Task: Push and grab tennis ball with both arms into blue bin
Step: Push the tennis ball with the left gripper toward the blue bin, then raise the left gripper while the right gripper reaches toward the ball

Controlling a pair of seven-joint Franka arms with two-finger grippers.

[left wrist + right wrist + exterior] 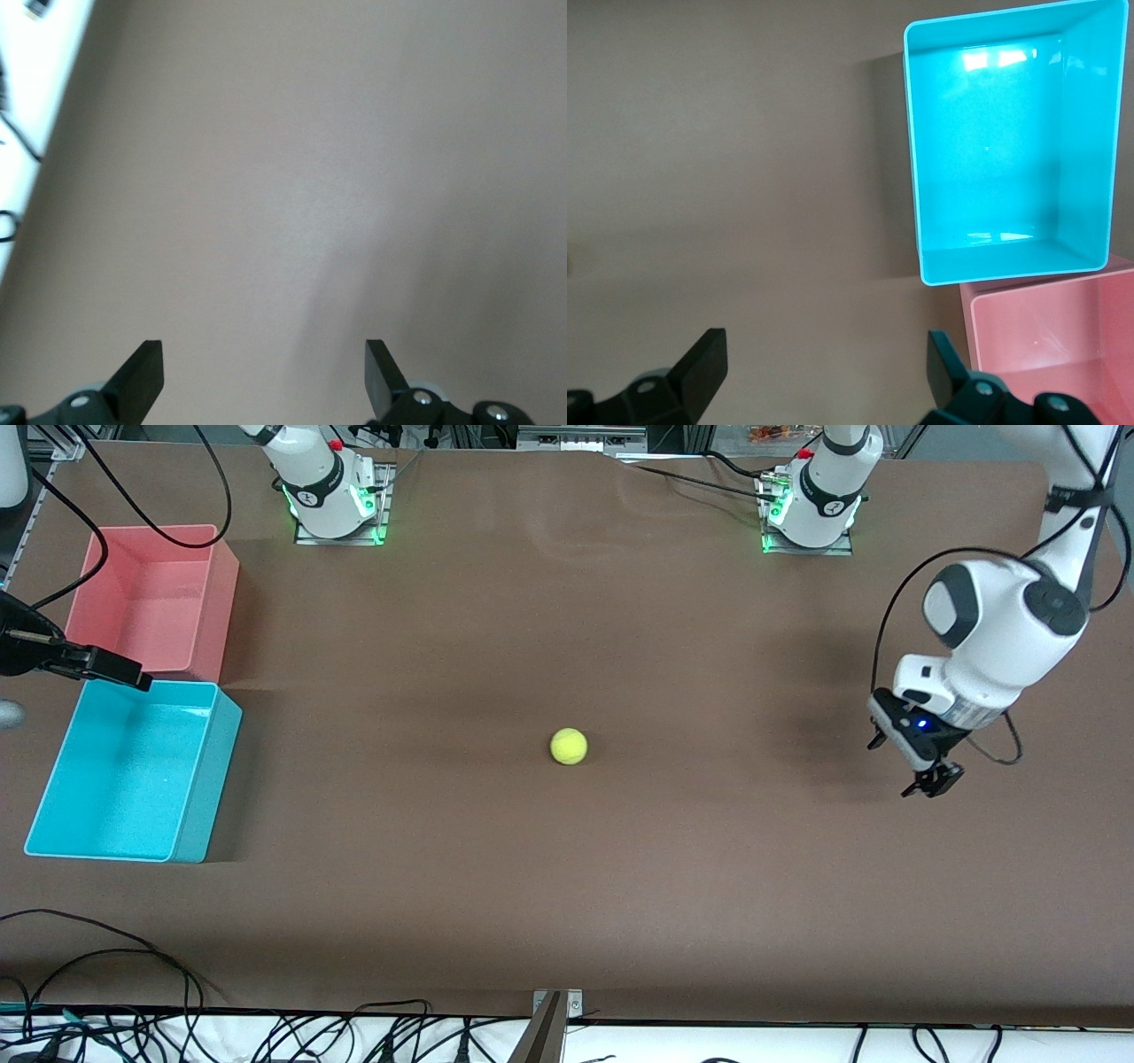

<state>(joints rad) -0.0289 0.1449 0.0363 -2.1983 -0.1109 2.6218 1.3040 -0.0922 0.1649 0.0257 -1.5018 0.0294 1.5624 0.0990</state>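
Note:
The tennis ball, small and yellow-green, rests alone on the brown table near its middle. My left gripper moves well above the table at the left arm's end, well apart from the ball. It is open, and the left wrist view shows only bare table between its fingers. The blue bin stands with nothing in it at the right arm's end. My right gripper hovers over the gap between the two bins, open with nothing in it. The right wrist view shows the blue bin from above.
A pink bin, with nothing in it, stands against the blue bin, farther from the front camera; it also shows in the right wrist view. Black cables trail along the table's near edge, beside a metal bracket.

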